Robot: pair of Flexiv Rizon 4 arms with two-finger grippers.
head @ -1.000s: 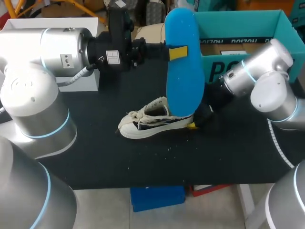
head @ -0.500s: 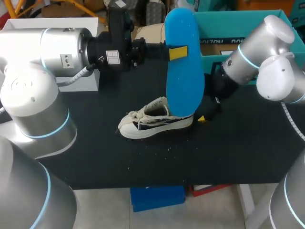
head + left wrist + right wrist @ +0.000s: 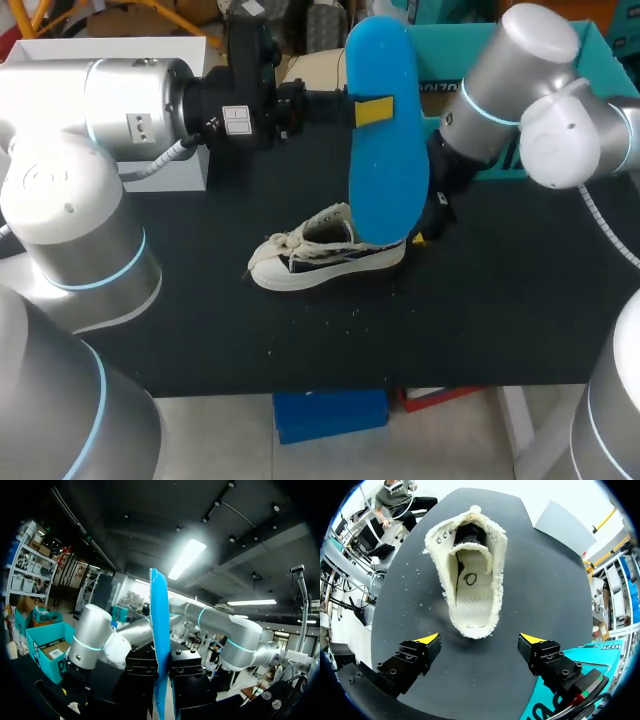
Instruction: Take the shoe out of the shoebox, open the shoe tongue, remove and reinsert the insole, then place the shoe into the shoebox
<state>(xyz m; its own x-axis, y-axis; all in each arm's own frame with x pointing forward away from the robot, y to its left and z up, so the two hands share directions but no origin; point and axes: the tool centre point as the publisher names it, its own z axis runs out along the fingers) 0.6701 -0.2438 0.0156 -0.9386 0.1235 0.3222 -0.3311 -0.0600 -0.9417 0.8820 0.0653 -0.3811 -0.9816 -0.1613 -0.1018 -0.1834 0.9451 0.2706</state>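
While the white canvas shoe (image 3: 320, 258) stands on its sole near the middle of the black counter (image 3: 300, 340), outside the teal shoebox (image 3: 560, 45), its laces hang loose and its mouth gapes wide. Above its heel end the blue insole (image 3: 385, 140) hangs upright, clear of the shoe, and in the head view it hides the heel and part of what lies behind. The left end effector (image 3: 372, 110) is clamped on the insole's upper half, one yellow tip flat on its face; the left wrist view shows the insole (image 3: 160, 650) edge-on between the black finger blocks. Just behind the heel, the right end effector (image 3: 480, 639) hovers with its fingers (image 3: 432, 640) spread wide and gripping nothing, the shoe (image 3: 470, 580) ahead of them and untouched. At the counter's rear right, the shoebox stands open, its front wall largely covered by the right arm (image 3: 520, 85). A white box (image 3: 120, 45) sits at the rear left, partly hidden by the left arm (image 3: 110, 95)
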